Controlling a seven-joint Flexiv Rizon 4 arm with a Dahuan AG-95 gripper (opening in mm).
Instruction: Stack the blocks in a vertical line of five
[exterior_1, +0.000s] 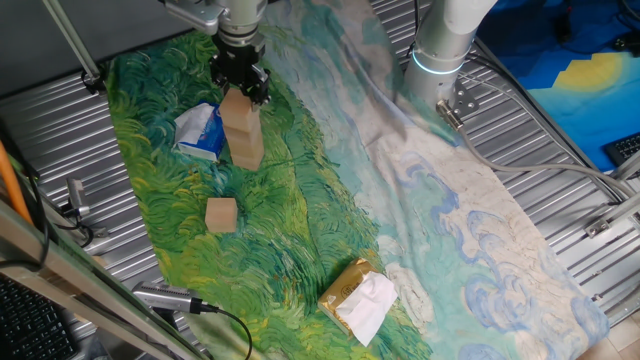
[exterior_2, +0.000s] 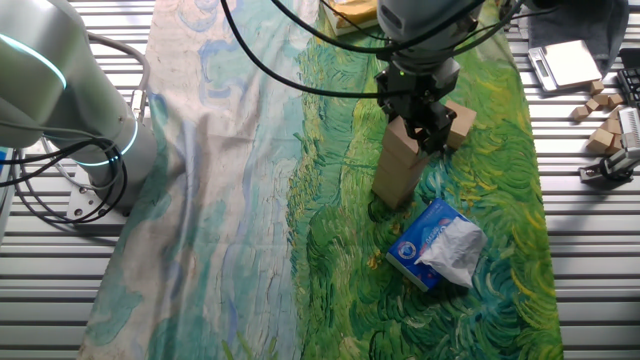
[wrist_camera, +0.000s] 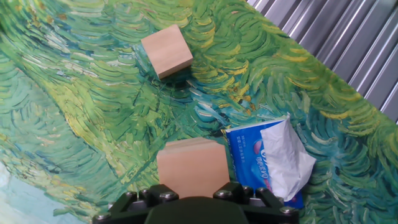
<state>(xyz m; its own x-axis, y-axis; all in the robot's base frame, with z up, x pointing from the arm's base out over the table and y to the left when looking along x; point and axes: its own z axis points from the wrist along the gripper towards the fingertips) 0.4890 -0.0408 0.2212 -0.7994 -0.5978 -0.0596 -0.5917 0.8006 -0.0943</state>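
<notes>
One stack of tan wooden blocks (exterior_1: 243, 132) stands on the green painted cloth (exterior_1: 300, 220) covering my worktop, and I have the hand (exterior_1: 240, 86) clenched on its top block (exterior_2: 405, 137). Another loose block (exterior_1: 221, 214) lies apart on the cloth. Just beside the stack sits a blue-and-white tissue packet (exterior_2: 437, 243); a yellow tissue packet (exterior_1: 358, 297) lies well away.

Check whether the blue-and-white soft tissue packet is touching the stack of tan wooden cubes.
Apart. In the other fixed view, green cloth shows between the stack of tan wooden cubes and the blue-and-white soft tissue packet; one fixed view also shows a gap.
</notes>
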